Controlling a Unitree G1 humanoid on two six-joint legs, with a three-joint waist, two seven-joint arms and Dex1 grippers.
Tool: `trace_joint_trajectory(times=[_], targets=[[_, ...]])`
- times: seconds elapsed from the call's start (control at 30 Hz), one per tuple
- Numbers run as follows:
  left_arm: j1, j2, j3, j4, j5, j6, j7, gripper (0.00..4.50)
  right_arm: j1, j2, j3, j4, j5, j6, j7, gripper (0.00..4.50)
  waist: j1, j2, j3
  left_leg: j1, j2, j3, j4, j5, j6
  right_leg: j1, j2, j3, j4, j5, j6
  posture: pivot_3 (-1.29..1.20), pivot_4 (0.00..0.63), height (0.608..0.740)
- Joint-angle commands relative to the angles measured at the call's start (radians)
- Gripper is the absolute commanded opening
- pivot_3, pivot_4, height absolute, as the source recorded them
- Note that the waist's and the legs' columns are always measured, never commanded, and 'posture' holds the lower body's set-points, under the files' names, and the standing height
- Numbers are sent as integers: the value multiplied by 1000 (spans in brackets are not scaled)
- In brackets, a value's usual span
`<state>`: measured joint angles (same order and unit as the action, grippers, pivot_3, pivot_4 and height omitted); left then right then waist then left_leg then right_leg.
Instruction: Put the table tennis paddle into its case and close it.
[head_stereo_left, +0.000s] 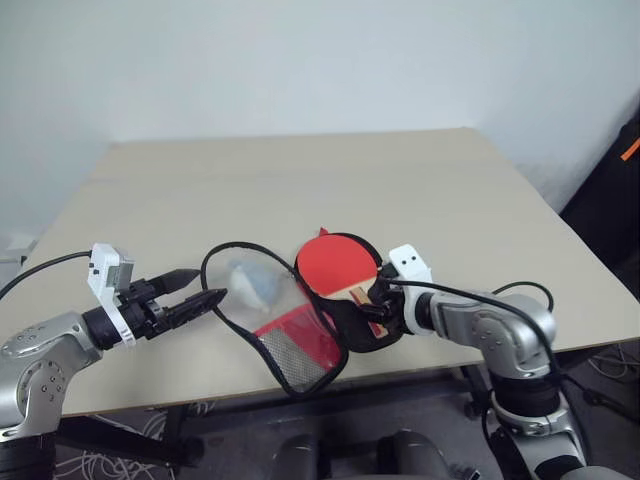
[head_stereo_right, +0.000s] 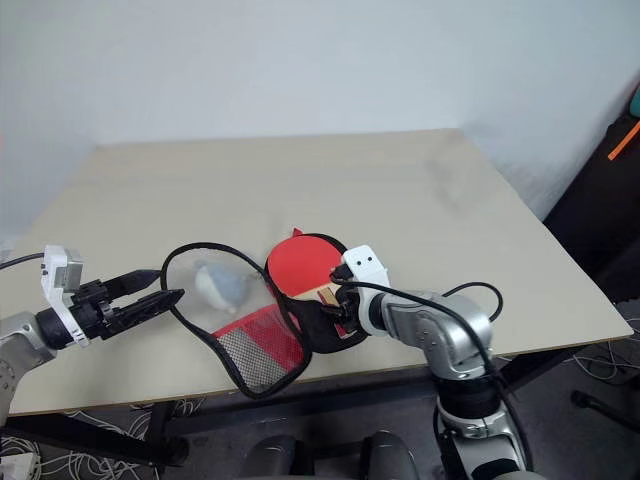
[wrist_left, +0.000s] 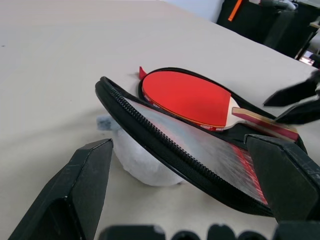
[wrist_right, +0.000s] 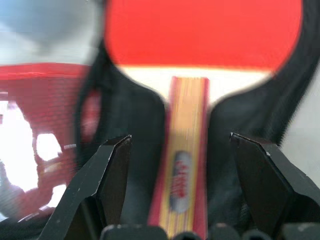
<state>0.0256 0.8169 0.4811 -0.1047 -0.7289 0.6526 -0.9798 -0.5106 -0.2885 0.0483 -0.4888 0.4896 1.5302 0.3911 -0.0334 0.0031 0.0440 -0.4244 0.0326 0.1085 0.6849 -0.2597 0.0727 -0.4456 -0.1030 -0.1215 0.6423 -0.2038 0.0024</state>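
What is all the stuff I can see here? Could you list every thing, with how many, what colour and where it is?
table: one, beige, spans the scene under everything.
case: one, black with a red front and mesh part, unzipped and lying open near the table's front edge.
table tennis paddle: one, red face, striped wooden handle, lying on the case's black half.
soft plush toy: one, bluish-white, on the table beside the case, under its raised flap.
cables: black, at the table's right front edge.
dark object: one, black with an orange mark, right of the table.
left claw: one, black fingers, open, just left of the case.
right claw: one, black fingers, open, either side of the paddle's handle.
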Motion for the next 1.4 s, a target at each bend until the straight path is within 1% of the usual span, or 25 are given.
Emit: trace_joint_trajectory(times=[0.03, 0.13, 0.2, 0.27, 0.37, 0.4, 0.47, 0.5, 0.57, 0.73, 0.83, 0.9, 0.93, 1.0, 1.07, 1.13, 1.2, 1.23, 1.3, 1.37, 1.4], targets=[[31, 71, 131, 30, -4, -27, -43, 4500, -81, -88, -150, -44, 107, 5, 119, 3396, 0, 0, 0, 0, 0, 0, 0, 0, 0, 0, 0, 0, 0, 0, 0, 0, 0, 706], [65, 98, 188, 93, 4, -35, -70, 4500, -110, -152, -176, 17, 104, -46, 135, 3396, 0, 0, 0, 3, 0, 0, -1, 0, 0, 1, 0, 0, 0, 0, 0, 0, 0, 706], [73, 99, 181, 172, 19, -55, -104, 4500, -120, -163, -185, 58, 91, -75, 126, 3396, 1, 0, 0, 4, 1, 0, -2, 0, 0, 2, 0, 0, 0, 0, 0, 0, 0, 706], [73, 97, 163, 209, 30, -71, -123, 4500, -123, -164, -184, 75, 89, -90, 118, 3396, 3, 0, 0, 6, 1, 1, -2, 0, 0, 2, -1, 0, 0, 0, 0, 0, 0, 706], [5, 3, 50, 126, 34, -58, -34, 3936, -130, -134, -175, 84, 93, -99, 93, 3450, 14, 0, 0, 6, 0, 0, -1, -1, 1, 2, -2, 0, 0, 0, 0, 0, 0, 706], [-24, -29, 11, 115, 44, -60, -7, 3682, -134, -125, -172, 84, 96, -101, 86, 3450, 23, 1, 0, 6, 0, 0, -1, -1, 1, 2, -2, 0, 0, 0, 0, 0, 0, 706], [-57, -64, -39, 109, 69, -62, 19, 2913, -144, -113, -172, 85, 98, -101, 73, 3450, 30, -2, -2, 5, -1, 0, 1, 0, 1, 4, -3, 0, 0, 1, -2, 0, 0, 706], [-73, -77, -61, 109, 73, -53, 28, 2615, -150, -107, -176, 86, 99, -99, 68, 3450, 30, -4, -3, 5, -1, 0, 1, 0, 2, 4, -3, 0, 0, 1, -2, 0, 0, 706], [-98, -95, -95, 106, 78, -50, 42, 1908, -160, -98, -182, 84, 101, -95, 58, 3450, 29, -6, -4, 4, 0, 1, 1, 0, 1, 3, -1, 1, 1, 3, -5, 0, 0, 706], [-135, -113, -135, 73, 82, -44, 65, 78, -162, -86, -198, 67, 113, -81, 36, 3450, 19, -6, -4, 3, 1, 2, 1, 0, 1, 3, -1, 1, 1, 3, -4, 0, 0, 706], [-145, -114, -119, 14, -2, 24, 53, 31, -146, -90, -200, 70, 111, -97, 33, 3450, 17, -6, -4, 3, 1, 2, 1, 0, 1, 3, -1, 1, 1, 3, -4, 0, 0, 706], [-172, -135, -134, -89, -122, 106, 46, 31, -142, -136, -209, 110, 99, -132, 55, 3450, 20, -6, -4, 3, 1, 1, 1, 0, 1, 3, 0, 1, 1, 2, -3, 0, 0, 706], [-206, -165, -172, -117, -147, 138, 66, 31, -148, -160, -218, 133, 96, -148, 70, 3450, 21, -6, -4, 2, 0, 1, 2, 0, 2, 2, -1, 1, 1, 2, -2, 0, 0, 706], [-261, -228, -254, -134, -137, 159, 100, 31, -157, -186, -225, 172, 92, -177, 78, 3450, 35, -5, -4, -1, -1, -3, 8, 0, 3, 4, -1, -2, 1, 2, -2, 0, 0, 706], [-337, -328, -380, -105, -71, 157, 158, 31, -184, -219, -218, 234, 77, -222, 94, 3450, 38, -3, -5, -1, -1, -3, 9, 0, 3, 5, -1, -1, 1, 2, -3, 0, 0, 706], [-390, -402, -462, -92, -16, 160, 222, 31, -212, -242, -204, 275, 68, -255, 104, 3450, 36, -3, -5, -1, -4, -4, 10, 1, 6, 6, -1, -1, 1, 2, -3, 0, 0, 706], [-395, -441, -463, -117, -39, 216, 291, 31, -232, -267, -194, 304, 58, -288, 117, 3450, 30, -3, -5, -2, -4, -3, 10, 3, 10, 5, 0, 0, 1, 3, -2, 0, 0, 706], [-382, -445, -453, -139, -57, 239, 309, 31, -237, -278, -194, 316, 55, -299, 125, 3450, 24, -3, -5, -2, -4, -2, 10, 3, 10, 4, 1, 1, 2, 4, -2, 0, 0, 706], [-311, -414, -401, -209, -114, 285, 319, 31, -240, -288, -201, 321, 62, -298, 127, 3450, 11, -3, -5, -2, -3, -3, 10, 3, 10, 3, 2, 1, 2, 5, -4, 0, 0, 706], [-217, -402, -334, -271, -173, 347, 381, 31, -220, -290, -201, 320, 69, -308, 134, 3450, -2, -2, -5, -2, 2, -3, 9, 3, 9, 2, 3, 1, 3, 5, -5, 0, 0, 706], [-176, -399, -304, -299, -202, 370, 409, 199, -208, -284, -199, 321, 69, -314, 132, 3450, -5, -2, -5, 0, 2, -3, 8, 3, 8, 2, 3, 1, 3, 5, -5, 0, 0, 706]])
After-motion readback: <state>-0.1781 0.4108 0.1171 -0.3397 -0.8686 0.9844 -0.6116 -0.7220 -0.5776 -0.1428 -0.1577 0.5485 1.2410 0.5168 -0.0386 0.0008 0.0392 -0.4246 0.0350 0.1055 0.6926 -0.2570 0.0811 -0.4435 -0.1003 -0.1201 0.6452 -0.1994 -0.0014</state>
